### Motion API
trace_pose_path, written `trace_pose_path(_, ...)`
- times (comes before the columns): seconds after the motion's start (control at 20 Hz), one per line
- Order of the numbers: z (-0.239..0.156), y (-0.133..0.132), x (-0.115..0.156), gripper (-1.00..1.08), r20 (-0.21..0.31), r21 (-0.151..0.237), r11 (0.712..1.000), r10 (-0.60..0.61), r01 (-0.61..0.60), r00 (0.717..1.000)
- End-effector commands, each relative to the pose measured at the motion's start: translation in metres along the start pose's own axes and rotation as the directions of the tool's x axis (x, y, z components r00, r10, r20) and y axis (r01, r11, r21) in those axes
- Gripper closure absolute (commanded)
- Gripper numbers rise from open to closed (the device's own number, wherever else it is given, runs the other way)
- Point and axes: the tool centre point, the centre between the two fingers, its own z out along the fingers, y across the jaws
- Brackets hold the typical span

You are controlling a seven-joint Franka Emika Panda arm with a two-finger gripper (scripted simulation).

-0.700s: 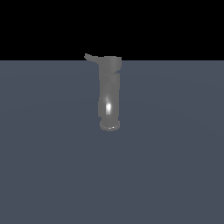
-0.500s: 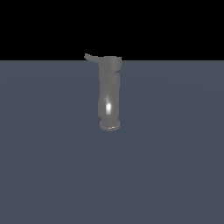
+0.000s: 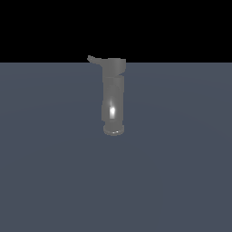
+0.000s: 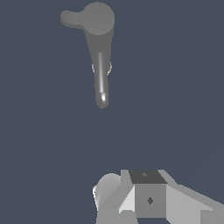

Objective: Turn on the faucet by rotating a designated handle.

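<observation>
The faucet is a glossy grey cylinder standing on the dark blue-grey floor in the middle of the exterior view, with a wider cap at its upper end and a flared rim at its lower end. The handle is a short grey stub sticking out of the cap toward the exterior view's left. In the wrist view the faucet and its handle appear from above, well apart from my gripper. Only white and grey blocks of the gripper show at the frame's edge, so its finger gap is unclear. Nothing is held.
The flat blue-grey floor spreads all around the faucet, with a black background behind it. No other objects are in view. The arm does not appear in the exterior view.
</observation>
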Motion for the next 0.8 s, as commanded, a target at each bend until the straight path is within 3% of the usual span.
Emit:
trace_pose_path(0.0,0.000,0.000,0.000,1.08,0.000,0.000,1.000,0.000,0.000,1.000)
trace_pose_path(0.75,0.005,-0.008,0.036,1.08,0.017,0.048,0.990,0.135,-0.136,0.991)
